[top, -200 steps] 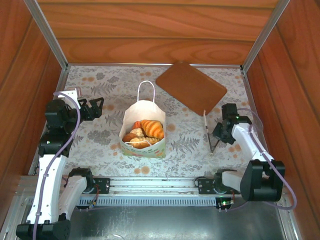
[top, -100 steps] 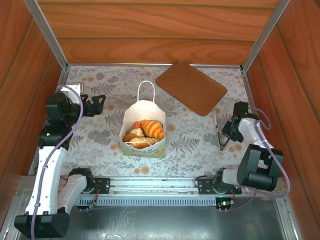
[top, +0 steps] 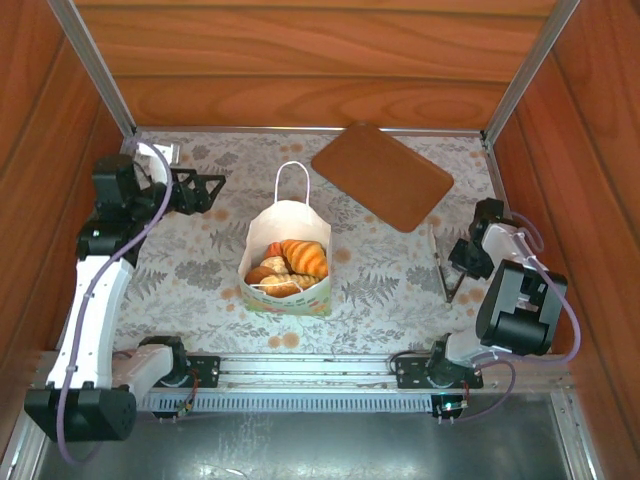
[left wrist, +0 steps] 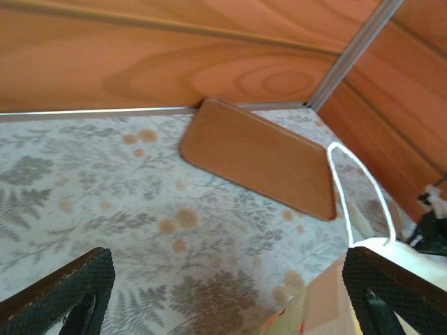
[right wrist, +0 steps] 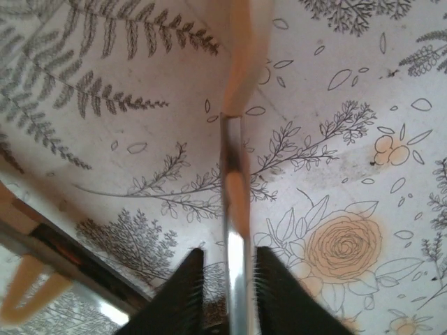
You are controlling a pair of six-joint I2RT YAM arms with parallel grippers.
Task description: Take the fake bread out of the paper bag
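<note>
My left tool (top: 212, 187) gapes wide at 10 o'clock of the paper bag (top: 287, 222) holding the fake bread (top: 298, 260); my right tool (right wrist: 228, 276) is opening around a thin metal utensil (right wrist: 232, 160)

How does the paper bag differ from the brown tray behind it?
The paper bag is white with a coloured print, while the tray is plain brown. The bag stands open with a loop handle; the tray lies flat. The bag holds the bread; the tray carries nothing. Both rest on the flowered table.
</note>
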